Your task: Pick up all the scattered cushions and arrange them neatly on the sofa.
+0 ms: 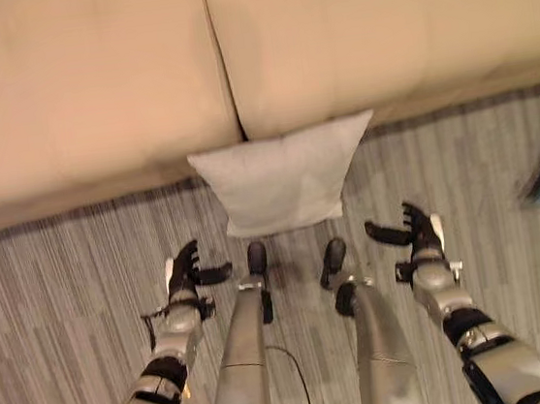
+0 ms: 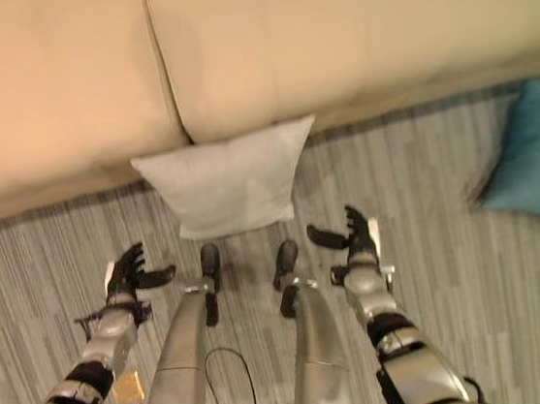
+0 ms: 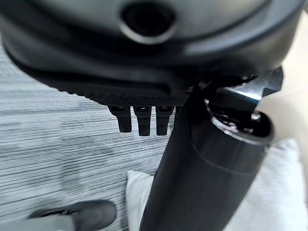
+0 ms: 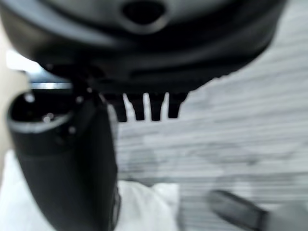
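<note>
A light grey cushion [image 1: 282, 176] lies on the striped floor, its far edge against the front of the beige sofa [image 1: 91, 86]. It also shows as a pale corner, the grey cushion [image 3: 284, 192], past my left thumb, and as the grey cushion [image 4: 144, 207] past my right thumb. My left hand [image 1: 183, 275] hovers open over the floor just left of and nearer than the cushion. My right hand [image 1: 415, 234] is open on the cushion's right side. Neither touches it. A teal cushion [image 2: 533, 157] lies on the floor at the far right.
The sofa has two seat cushions with a seam [image 1: 225, 80] between them running straight toward the grey cushion. Striped grey carpet [image 1: 56, 295] stretches on both sides of my arms.
</note>
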You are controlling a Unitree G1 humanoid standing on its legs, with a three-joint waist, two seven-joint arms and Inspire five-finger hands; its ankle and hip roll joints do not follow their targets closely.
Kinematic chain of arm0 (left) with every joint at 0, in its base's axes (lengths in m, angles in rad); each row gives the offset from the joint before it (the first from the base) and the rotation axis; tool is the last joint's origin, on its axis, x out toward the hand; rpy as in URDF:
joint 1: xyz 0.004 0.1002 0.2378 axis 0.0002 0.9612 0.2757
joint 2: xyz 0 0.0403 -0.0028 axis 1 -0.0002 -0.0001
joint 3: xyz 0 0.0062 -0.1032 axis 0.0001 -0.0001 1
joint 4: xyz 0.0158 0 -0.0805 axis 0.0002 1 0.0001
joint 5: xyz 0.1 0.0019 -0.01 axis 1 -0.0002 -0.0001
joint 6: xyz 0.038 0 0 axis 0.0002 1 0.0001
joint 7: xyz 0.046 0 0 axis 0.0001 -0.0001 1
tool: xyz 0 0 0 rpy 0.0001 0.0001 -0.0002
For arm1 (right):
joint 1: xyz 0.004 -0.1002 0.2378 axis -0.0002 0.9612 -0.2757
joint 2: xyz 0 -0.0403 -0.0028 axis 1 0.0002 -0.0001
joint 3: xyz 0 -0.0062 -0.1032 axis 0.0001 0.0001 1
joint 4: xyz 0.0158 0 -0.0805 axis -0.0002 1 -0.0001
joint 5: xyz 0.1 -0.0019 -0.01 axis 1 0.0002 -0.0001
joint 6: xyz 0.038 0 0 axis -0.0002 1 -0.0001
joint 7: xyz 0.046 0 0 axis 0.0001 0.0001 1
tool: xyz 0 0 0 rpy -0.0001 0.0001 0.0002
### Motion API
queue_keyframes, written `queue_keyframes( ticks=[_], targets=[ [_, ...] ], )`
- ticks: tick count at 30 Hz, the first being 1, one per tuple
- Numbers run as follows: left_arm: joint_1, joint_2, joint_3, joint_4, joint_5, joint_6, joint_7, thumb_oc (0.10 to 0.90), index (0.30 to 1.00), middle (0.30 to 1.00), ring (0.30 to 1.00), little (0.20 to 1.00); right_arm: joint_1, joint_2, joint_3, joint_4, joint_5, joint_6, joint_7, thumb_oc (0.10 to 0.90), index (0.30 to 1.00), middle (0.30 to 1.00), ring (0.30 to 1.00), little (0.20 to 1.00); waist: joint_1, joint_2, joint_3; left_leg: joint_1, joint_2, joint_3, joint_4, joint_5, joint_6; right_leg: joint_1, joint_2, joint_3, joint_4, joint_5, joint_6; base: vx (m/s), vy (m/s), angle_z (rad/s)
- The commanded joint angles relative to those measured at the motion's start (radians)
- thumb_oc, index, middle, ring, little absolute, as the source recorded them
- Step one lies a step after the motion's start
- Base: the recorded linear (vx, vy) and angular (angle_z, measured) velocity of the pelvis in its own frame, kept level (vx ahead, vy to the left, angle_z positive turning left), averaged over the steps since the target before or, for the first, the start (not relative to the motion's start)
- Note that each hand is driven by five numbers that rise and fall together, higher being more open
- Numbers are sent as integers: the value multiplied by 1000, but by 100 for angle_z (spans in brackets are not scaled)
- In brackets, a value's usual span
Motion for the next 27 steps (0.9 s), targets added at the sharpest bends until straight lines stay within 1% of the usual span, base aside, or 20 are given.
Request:
queue_keyframes(
  ticks=[1, 4, 5, 6, 8, 10, 11, 14, 15, 17, 18, 19, 20, 22, 24, 25, 26, 27],
  targets=[
    [61, 7, 18, -19, -8, -70, 58, 800, 900, 900, 900, 900, 93, -44, 13, -73, 47, -83, -60, 800, 900, 900, 900, 900, -18, 20, -132, -8, -14, -38, 23, -79, -1, 50, -3, 25, 28, -86, 46, 55, 24, 0],
    [3, 26, 8, -58, -20, -75, 85, 800, 900, 900, 900, 900, 20, -72, 22, -99, 75, -99, -70, 800, 900, 900, 900, 900, -25, 22, -132, -131, -32, -42, 108, -104, 6, -67, -13, 49, 117, -117, 33, 89, 39, 3],
    [-14, 32, 1, -85, -13, -72, 92, 800, 900, 900, 900, 900, -7, -93, 29, -119, 83, -105, -67, 800, 900, 900, 900, 900, -26, 26, -139, -191, -44, -43, 151, -113, 10, -129, -21, 65, 162, -129, 28, 104, 41, 6],
    [-14, 32, 1, -85, -13, -71, 92, 800, 900, 900, 900, 900, -7, -93, 29, -119, 83, -105, -66, 800, 900, 900, 900, 900, -27, 26, -140, -193, -44, -43, 151, -113, 10, -131, -21, 65, 163, -130, 28, 128, 31, 15],
    [-64, 43, -26, -105, 2, -65, 103, 800, 900, 900, 900, 900, -70, -115, 43, -141, 107, -115, -69, 800, 900, 900, 900, 900, -26, 31, -141, -262, -63, -44, 194, -122, 13, -200, -32, 77, 213, -149, 22, 94, 19, 15],
    [-119, 53, -50, -133, 3, -69, 114, 800, 900, 900, 900, 900, -142, -119, 76, -155, 124, -122, -66, 800, 900, 900, 900, 900, -27, 35, -142, -327, -75, -51, 233, -127, 12, -268, -42, 92, 259, -157, 24, 87, 13, 16],
    [-173, 59, -74, -151, 1, -76, 121, 800, 900, 900, 900, 900, -219, -113, 118, -151, 138, -125, -60, 800, 900, 900, 900, 900, -20, 37, -136, -367, -78, -49, 252, -124, 10, -307, -47, 98, 285, -156, 26, 62, -14, 14],
    [-243, 50, -107, -157, 2, -77, 128, 800, 900, 900, 900, 900, -297, -92, 173, -159, 146, -127, -45, 800, 900, 900, 900, 900, -17, 37, -125, -391, -85, -55, 272, -124, 2, -331, -55, 105, 310, -159, 28, 37, -29, 13],
    [-292, 41, -127, -157, -4, -78, 131, 800, 900, 900, 900, 900, -349, -75, 215, -158, 147, -123, -33, 800, 900, 900, 900, 900, -16, 35, -117, -392, -87, -54, 274, -123, -1, -330, -57, 107, 319, -156, 30, 15, -36, 6],
    [-350, 27, -151, -171, -5, -83, 137, 800, 900, 900, 900, 900, -399, -39, 274, -170, 142, -121, -11, 800, 900, 900, 900, 900, -15, 32, -107, -392, -89, -53, 280, -122, -5, -330, -60, 110, 327, -151, 32, 15, -41, 3],
    [-395, 4, -165, -203, -13, -94, 146, 654, 681, 681, 681, 681, -418, 5, 299, -195, 152, -135, 4, 491, 436, 436, 436, 436, -18, 28, -109, -392, -93, -55, 276, -119, -7, -327, -58, 107, 321, -145, 35, 8, -23, 7],
    [-405, -2, -167, -211, -14, -99, 150, 494, 441, 441, 441, 441, -421, 16, 304, -206, 153, -143, 7, 400, 300, 300, 300, 300, -19, 29, -112, -392, -92, -55, 271, -117, -9, -328, -56, 106, 315, -142, 36, -2, -6, 10],
    [-412, -9, -163, -234, -16, -109, 153, 400, 300, 300, 300, 300, -411, 36, 302, -239, 152, -159, 14, 400, 300, 300, 300, 300, -23, 27, -124, -392, -92, -57, 262, -114, -12, -326, -52, 105, 302, -135, 39, -3, 6, 7],
    [-406, -13, -160, -250, -18, -113, 154, 400, 300, 300, 300, 300, -398, 45, 299, -253, 148, -166, 15, 400, 300, 300, 300, 300, -24, 27, -134, -392, -91, -55, 255, -111, -12, -325, -49, 102, 293, -131, 39, -1, -2, 3],
    [-391, -19, -142, -281, -7, -119, 153, 400, 300, 300, 300, 300, -359, 53, 282, -287, 117, -179, 21, 400, 300, 300, 300, 300, -28, 25, -162, -391, -92, -54, 228, -101, -14, -318, -42, 91, 260, -122, 41, -21, -9, 1],
    [-371, -27, -127, -292, -8, -125, 150, 400, 300, 300, 300, 300, -327, 57, 265, -305, 106, -184, 22, 400, 300, 300, 300, 300, -29, 26, -185, -378, -87, -55, 187, -88, -16, -302, -36, 77, 222, -113, 46, -39, -5, 1],
    [-370, -27, -127, -292, -8, -125, 150, 400, 300, 300, 300, 300, -326, 57, 264, -306, 106, -184, 22, 400, 300, 300, 300, 300, -29, 27, -185, -377, -87, -56, 186, -88, -16, -301, -36, 77, 221, -113, 46, -57, -7, -2],
    [-357, -30, -118, -302, -8, -127, 146, 400, 300, 300, 300, 300, -306, 59, 252, -323, 98, -188, 24, 400, 300, 300, 300, 300, -31, 25, -190, -352, -83, -60, 154, -81, -16, -279, -32, 71, 194, -107, 51, -87, -12, -5]
  ],
)
